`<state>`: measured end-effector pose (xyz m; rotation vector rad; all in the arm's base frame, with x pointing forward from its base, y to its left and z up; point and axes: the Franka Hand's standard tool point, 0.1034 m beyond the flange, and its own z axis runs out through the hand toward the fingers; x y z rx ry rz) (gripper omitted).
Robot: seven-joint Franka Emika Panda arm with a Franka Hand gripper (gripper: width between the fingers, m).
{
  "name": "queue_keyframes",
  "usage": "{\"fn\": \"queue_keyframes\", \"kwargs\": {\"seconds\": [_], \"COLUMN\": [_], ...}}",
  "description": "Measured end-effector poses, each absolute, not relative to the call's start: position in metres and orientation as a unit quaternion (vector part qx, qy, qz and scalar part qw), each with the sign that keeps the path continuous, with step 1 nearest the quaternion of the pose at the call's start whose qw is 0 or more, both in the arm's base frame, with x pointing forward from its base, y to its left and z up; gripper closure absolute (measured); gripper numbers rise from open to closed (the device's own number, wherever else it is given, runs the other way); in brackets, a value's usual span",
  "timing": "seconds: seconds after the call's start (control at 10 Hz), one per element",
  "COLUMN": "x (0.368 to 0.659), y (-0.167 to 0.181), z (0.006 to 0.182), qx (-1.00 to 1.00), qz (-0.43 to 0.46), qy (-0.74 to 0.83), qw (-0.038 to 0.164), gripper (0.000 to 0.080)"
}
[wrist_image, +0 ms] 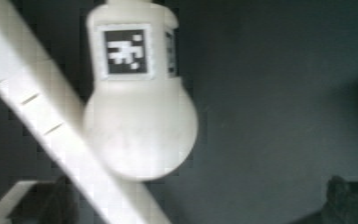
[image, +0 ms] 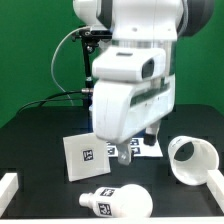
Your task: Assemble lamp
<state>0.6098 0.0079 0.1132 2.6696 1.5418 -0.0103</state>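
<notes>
White plastic on a black worktop [image: 35,160]: shows the lamp in three loose parts. Places the bulb [image: 118,200] on its side at the front, apart from the square base [image: 85,155] just behind it. Sets it well apart from the cone shade [image: 190,160], tipped over at the exterior view's right. Hangs the tool [image: 138,145] over bare worktop, behind the bulb and slightly toward the exterior view's right of it. Finds the dark fingertips [wrist_image: 345,197] spread apart in the wrist view, gripping nothing. Runs the bulb's long axis nearly across the exterior view, tagged neck toward its left, round head toward its right. Seems to call for a reach forward and down, with the fingers closing across that axis rather than along it.
</notes>
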Motion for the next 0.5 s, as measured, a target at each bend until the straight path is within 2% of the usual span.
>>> {"fn": "queue_keyframes", "kwargs": {"seconds": [0.4,0.5], "x": [0.611,0.621], "y": [0.005,-0.004], "z": [0.110,0.111], "qx": [0.866,0.868], "qz": [-0.001,0.002], "qy": [0.500,0.496], "qw": [0.029,0.032], "gripper": [0.0100,0.0100]}}
